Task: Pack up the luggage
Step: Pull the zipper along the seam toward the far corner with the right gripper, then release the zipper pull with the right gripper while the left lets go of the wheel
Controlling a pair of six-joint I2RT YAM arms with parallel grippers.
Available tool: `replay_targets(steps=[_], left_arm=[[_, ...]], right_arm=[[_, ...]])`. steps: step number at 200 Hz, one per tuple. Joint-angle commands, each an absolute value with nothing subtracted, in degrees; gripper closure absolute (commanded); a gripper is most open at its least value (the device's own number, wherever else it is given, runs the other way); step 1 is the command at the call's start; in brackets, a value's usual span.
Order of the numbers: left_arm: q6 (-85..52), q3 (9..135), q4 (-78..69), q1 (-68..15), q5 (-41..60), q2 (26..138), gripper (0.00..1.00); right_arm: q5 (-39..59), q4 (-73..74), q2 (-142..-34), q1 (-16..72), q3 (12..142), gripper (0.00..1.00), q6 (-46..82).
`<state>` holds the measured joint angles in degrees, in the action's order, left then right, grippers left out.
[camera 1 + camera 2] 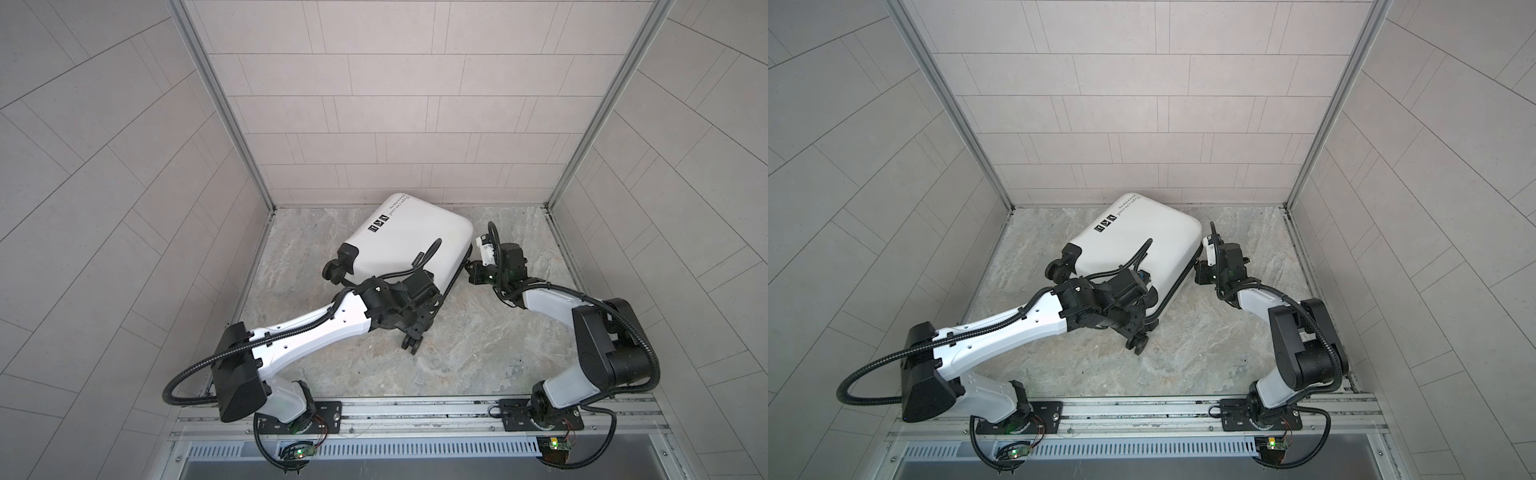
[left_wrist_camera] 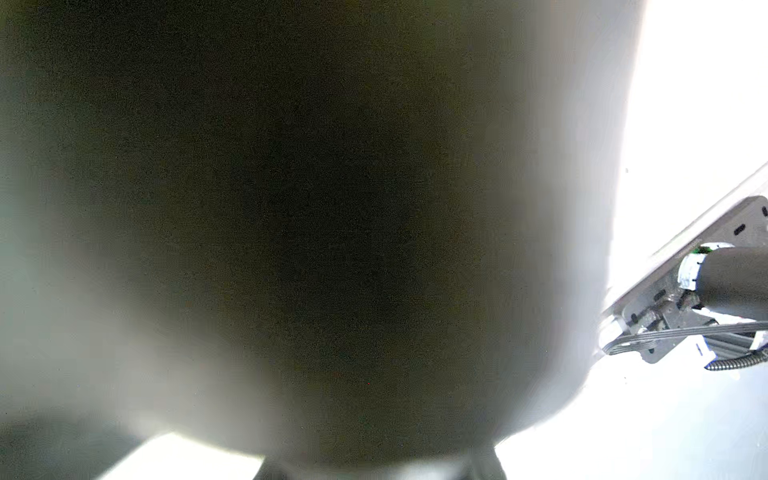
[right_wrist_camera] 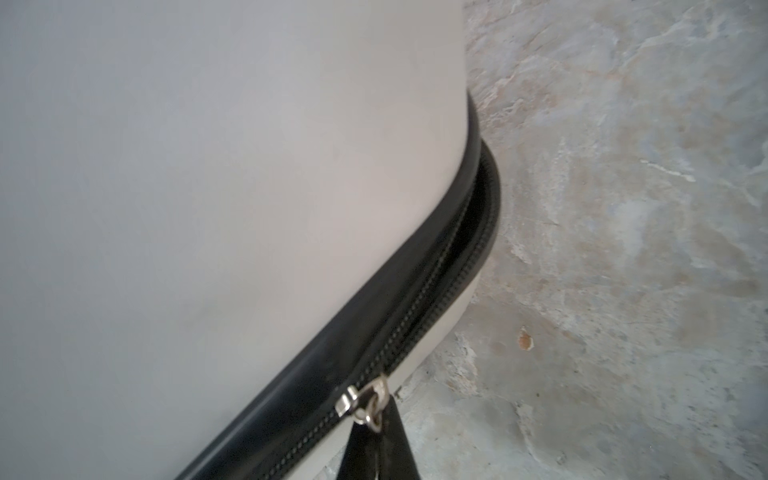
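Luggage (image 1: 407,249) lies flat and shut on the stone-patterned table (image 1: 478,353), toward the back wall and about midway between my two arms. Its long axis runs on a diagonal. The wheels (image 1: 334,272) point near-left toward the left arm's side, and the printed end points far-right, close to the back wall.

My right gripper (image 1: 471,271) sits at the right-hand long edge with its jaws closed. In the right wrist view the zipper pull (image 3: 370,449) stretches from the zipper slider (image 3: 361,399) straight toward the jaws, so I judge that it is pinched there, where the closed fingertips show at the bottom edge. My left gripper (image 1: 415,322) is down on the wheel-end corner. Its wrist camera sees mostly blurred shell, and I cannot tell whether its jaws are open or closed.

I read the step in hand as zipping up. The track past the slider, toward the rounded corner, looks slightly gaped, so I want to draw the pull along the line of the track and not away from the shell. At the corner I should follow the curve slowly, turning the wrist with it. The left arm should press the case down, or it may skate or spin across the smooth top.
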<state>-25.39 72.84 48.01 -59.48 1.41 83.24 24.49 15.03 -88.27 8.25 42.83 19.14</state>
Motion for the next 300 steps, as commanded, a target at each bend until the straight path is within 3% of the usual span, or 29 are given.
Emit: replay_targets(steps=[1, 146, 195, 253, 282, 300], left_arm=[[-21.76, 74.9, 46.55, -60.69, 2.65, 78.3, 1.0], [-20.78, 64.59, 51.6, -60.4, -6.43, 61.43, 1.0], [-20.8, 63.19, 51.63, -60.27, -6.23, 60.13, 1.0], [-21.98, 63.0, 51.81, -59.77, -11.88, 60.53, 1.0], [-21.95, 63.28, 51.1, -59.51, -13.22, 62.34, 1.0], [-21.9, 63.19, 50.27, -59.52, -12.69, 63.0, 0.95]], right_arm=[[20.98, 16.82, -87.6, 5.16, 44.85, 1.0, 20.83], [21.05, 12.72, -96.71, 0.71, 56.21, 1.0, 19.35], [24.39, 8.37, -102.5, 0.7, 64.18, 1.0, 17.41], [26.54, 8.03, -100.99, 0.83, 61.69, 1.0, 17.57], [26.77, 9.1, -99.29, 1.14, 58.57, 0.76, 18.42], [26.35, 10.08, -97.34, 1.1, 56.21, 0.68, 19.04]])
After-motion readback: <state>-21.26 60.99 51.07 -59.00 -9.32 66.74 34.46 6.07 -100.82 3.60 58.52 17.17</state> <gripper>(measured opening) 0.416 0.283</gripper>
